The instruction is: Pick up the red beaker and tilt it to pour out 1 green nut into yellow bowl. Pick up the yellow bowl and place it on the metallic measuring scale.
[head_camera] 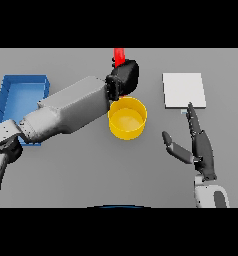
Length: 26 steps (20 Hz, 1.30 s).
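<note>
The left hand (124, 77) reaches across from the left side of the grey table (81, 170), its dark fingers clenched around the red cylindrical beaker (119, 55). Only the beaker's upper part shows, a short red stub rising at the far side of the hand; the rest of its body is hidden behind the fingers, so its lower end and whether it is tilted cannot be made out. No green nut can be picked out, either in the beaker or below it.

Just near of that hand sits the round yellow bowl (127, 120), open side up on the table. The hand overlaps the bowl's far rim in the picture, hiding a small stretch of it; whether they touch cannot be told. The bowl's inside looks plain yellow, with nothing distinguishable in it.

To the right of the bowl, further back, lies the flat pale square measuring scale (184, 90), its surface bare. The right hand (201, 147) stands near and right of the bowl, released, fingers straight and pointing away toward the scale, thumb spread to the left. Its fingertip overlaps the scale's near edge.

At the far left a blue rectangular tray (22, 80) rests on the table, its near part covered by the left arm.
</note>
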Available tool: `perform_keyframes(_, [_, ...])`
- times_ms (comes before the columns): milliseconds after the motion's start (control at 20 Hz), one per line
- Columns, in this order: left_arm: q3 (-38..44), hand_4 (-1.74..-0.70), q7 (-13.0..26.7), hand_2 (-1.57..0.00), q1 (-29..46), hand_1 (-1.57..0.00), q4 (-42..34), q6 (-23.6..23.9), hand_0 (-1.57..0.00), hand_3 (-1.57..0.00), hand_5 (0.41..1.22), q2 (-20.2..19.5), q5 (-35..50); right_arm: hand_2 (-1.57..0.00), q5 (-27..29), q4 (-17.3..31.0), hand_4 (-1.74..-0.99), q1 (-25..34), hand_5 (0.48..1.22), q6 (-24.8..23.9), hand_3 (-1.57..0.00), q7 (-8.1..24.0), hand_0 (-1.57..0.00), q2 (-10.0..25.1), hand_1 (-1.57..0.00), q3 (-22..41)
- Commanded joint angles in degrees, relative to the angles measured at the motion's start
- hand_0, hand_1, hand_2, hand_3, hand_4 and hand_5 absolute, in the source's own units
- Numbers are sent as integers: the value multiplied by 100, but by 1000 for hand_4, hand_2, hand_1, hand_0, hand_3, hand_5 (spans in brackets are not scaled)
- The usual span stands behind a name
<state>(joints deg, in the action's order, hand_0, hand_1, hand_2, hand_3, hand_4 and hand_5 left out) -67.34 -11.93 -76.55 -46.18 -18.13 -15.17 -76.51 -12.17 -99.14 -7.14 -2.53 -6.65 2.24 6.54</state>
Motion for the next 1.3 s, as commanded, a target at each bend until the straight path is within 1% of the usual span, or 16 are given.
perform_keyframes(0, [19, -1732, -74, -1571, -186, -1571, 54, -33, -1571, -1570, 1221, 44, -11, 1, -38, -21, -1138, 34, 572, -29, 1, 66, 1, 10, 1, -2])
perform_keyframes(100, [57, -1729, -289, -1571, -719, -1571, 233, -10, -1571, -1570, 1221, -74, -102, 1, 10, -26, -1138, 31, 565, 4, 1, 102, 1, -10, 1, 5])
perform_keyframes(150, [171, -1728, -276, -1571, -932, -1571, 416, 123, -1571, -1571, 1221, -111, -97, 1, -56, -26, -1135, 53, 563, -32, 1, 63, 1, 7, 1, 14])
perform_keyframes(200, [340, -1727, -324, -1571, -1159, -1571, 586, 102, -1571, -1571, 1221, -150, -12, 1, -76, -43, -1133, 126, 557, -41, 1, 142, 1, 15, 1, 18])
perform_keyframes(300, [695, -1720, -248, -1571, -1417, -1571, 975, 346, -1571, -1571, 1221, -346, 126, 1, -82, 34, -1131, 158, 553, -43, 1, 133, 1, -51, 1, 59])
perform_keyframes(350, [923, -1720, -183, -1571, -1540, -1571, 1126, 367, -1571, -1571, 1221, -460, 247, 1, -12, 29, -1128, 52, 554, 32, 1, -28, 1, -15, 1, 49])
perform_keyframes(500, [1901, -1728, 244, -1571, -1884, -1571, 1790, 125, -1571, -1571, 1221, -671, 913, 1, 59, 4, -1104, 115, 563, 125, 1, -38, 1, -32, 1, 98])
perform_keyframes(550, [2431, -1731, 500, -1571, -1898, -1571, 2057, -30, -1571, -1523, 1221, -783, 1339, 1, 81, -4, -1102, 95, 572, 140, 1, -97, 1, -25, 1, 95])
perform_keyframes(650, [3377, -1735, 834, -1571, -1891, -1571, 2436, -96, -1571, -1509, 1221, -1108, 2125, 1, 99, -14, -1105, 86, 578, 174, 1, -40, 1, 20, 1, 90])
perform_keyframes(700, [3829, -1736, 890, -1571, -1811, -1571, 2627, -111, -1571, -1507, 1221, -1297, 2540, 1, 98, 70, -1114, 164, 578, 176, 1, 21, 1, 33, 1, 73])
perform_keyframes(750, [4240, -1737, 930, -1571, -1706, -1571, 2761, -88, -1571, -1520, 1221, -1486, 2936, 1, 108, 46, -1116, 129, 582, 193, 1, -47, 1, 21, 1, 100])
perform_keyframes(900, [5098, -1739, 1150, -1571, -1158, -1571, 3011, 271, -1571, -1545, 1221, -1867, 3826, 1, 44, 86, -1125, 269, 601, 149, 1, 9, 1, 36, 1, 104])
perform_keyframes(950, [5303, -1739, 1284, -1571, -921, -1571, 3018, 437, -1571, -1550, 1221, -1936, 4073, 1, -48, 156, -1127, 297, 606, 122, 1, 42, 1, 88, 1, 105])
perform_keyframes(1050, [5562, -1740, 1838, -1571, -376, -1571, 2953, 785, -1571, -1558, 1221, -2002, 4439, 1, -41, 205, -1132, 268, 621, 186, 1, -46, 1, 121, 1, 126])
perform_keyframes(1150, [5821, -1740, 2062, -1571, 204, -1571, 2736, 1281, -1571, -1562, 1221, -2030, 4800, 1, -53, 202, -1142, 283, 628, 194, 1, -50, 1, 174, 1, 112])
perform_keyframes(1250, [6132, -1741, 2467, -1571, 631, -1571, 2456, 1545, -1571, -1566, 1221, -2048, 5216, 1, -19, 261, -1133, 271, 640, 239, 1, -82, 1, 178, 1, 114])
